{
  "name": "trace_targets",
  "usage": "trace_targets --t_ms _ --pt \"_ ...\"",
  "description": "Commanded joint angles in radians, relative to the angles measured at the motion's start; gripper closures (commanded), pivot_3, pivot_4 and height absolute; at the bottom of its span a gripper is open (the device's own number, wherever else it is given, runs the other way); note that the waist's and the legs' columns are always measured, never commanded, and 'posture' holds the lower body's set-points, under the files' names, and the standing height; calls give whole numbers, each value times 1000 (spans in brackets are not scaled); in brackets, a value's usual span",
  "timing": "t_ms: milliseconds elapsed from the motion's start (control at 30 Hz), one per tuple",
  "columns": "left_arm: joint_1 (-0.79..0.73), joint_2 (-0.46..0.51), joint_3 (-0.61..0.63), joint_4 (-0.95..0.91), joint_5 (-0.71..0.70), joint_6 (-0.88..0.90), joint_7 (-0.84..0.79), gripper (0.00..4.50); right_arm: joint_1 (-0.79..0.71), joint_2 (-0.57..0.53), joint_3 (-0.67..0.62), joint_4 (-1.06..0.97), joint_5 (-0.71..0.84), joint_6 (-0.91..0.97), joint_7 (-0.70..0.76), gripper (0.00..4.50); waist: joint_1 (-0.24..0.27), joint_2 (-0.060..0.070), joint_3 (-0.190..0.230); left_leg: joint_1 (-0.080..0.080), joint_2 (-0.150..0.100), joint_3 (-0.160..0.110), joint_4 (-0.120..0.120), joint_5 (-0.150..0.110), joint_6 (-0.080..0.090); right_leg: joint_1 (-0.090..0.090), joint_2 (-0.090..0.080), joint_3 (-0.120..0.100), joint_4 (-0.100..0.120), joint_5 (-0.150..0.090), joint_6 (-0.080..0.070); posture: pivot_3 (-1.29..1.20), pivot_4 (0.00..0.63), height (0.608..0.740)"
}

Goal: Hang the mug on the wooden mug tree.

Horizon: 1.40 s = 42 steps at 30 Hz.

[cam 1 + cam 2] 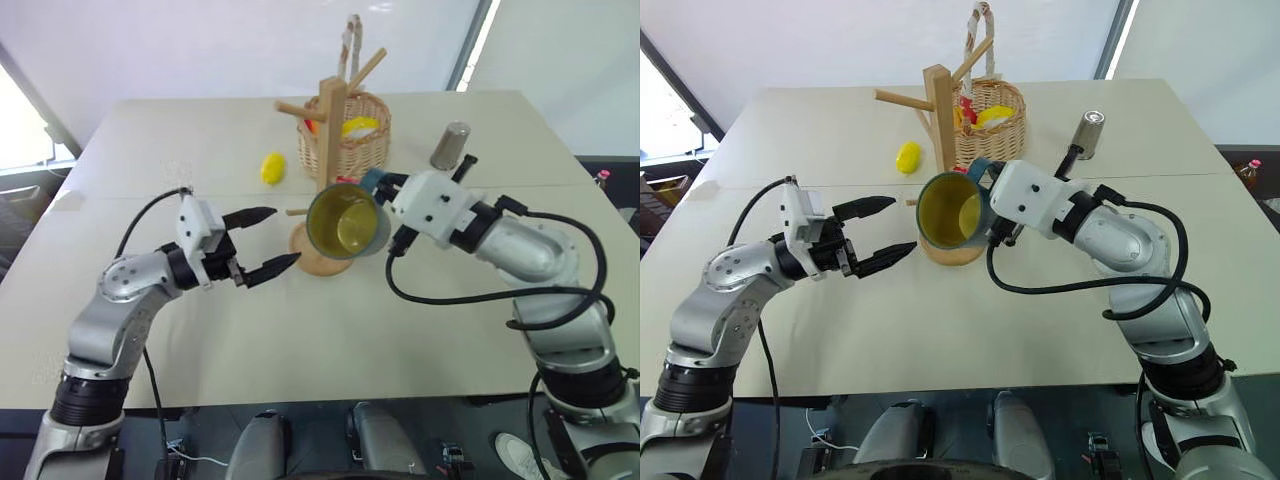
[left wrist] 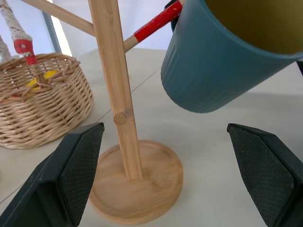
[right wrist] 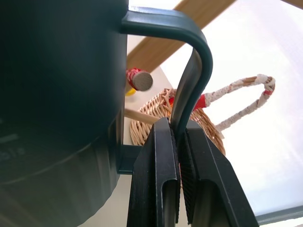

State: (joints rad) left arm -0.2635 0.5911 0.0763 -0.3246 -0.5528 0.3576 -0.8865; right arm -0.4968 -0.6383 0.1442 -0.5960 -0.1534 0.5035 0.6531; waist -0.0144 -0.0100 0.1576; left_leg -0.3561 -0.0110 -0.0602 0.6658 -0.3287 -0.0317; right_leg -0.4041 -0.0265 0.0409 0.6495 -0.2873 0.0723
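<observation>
The mug [image 1: 345, 222] is dark teal-blue outside with fine vertical ribbing and yellow inside. It is held off the table, tipped on its side, with the open mouth facing the camera in the head views. Its loop handle [image 3: 191, 71] is on the far side, pinched between two black fingers.

The wooden mug tree [image 1: 938, 110] stands upright on the table just behind the mug. It consists of a round disc base [image 2: 142, 184], a square light-wood post and several angled pegs. No peg carries the mug.
</observation>
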Motion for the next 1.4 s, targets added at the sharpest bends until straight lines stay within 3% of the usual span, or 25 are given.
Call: trace_targets --t_ms 33,800,900,1033,1267,1400 --pt "13 22 55 -39 -44 22 2 0 -41 0 7 15 -11 -4 -2 4415 0 0 0 0 0 0 0 0 0 0 0 0 0 0 0 0 150 740" --pt "24 40 116 -121 -143 93 51 0 -157 50 90 188 -57 -32 -12 4415 0 -1 0 -1 0 0 0 0 0 -1 0 0 0 0 0 0 150 740" --pt "23 38 114 -123 -143 93 55 0 -161 54 85 192 -61 -36 -18 3483 0 -1 0 -1 0 0 0 0 0 -1 0 0 0 0 0 0 150 740" --pt "21 35 108 -118 -141 92 59 0 -157 33 56 173 -68 -36 -20 1550 0 -1 0 -1 0 0 0 0 0 -1 0 0 0 0 0 0 150 740" --pt "22 26 106 -72 -122 78 59 0 -54 -17 -102 33 57 18 48 1550 3 -1 0 -1 0 0 0 0 0 -1 -1 0 -1 0 0 0 150 740" --pt "32 6 113 -15 -81 54 94 0 65 2 -255 -44 180 68 53 1550 3 -1 1 -1 0 0 -1 0 0 -1 -1 0 -1 0 0 0 150 740"
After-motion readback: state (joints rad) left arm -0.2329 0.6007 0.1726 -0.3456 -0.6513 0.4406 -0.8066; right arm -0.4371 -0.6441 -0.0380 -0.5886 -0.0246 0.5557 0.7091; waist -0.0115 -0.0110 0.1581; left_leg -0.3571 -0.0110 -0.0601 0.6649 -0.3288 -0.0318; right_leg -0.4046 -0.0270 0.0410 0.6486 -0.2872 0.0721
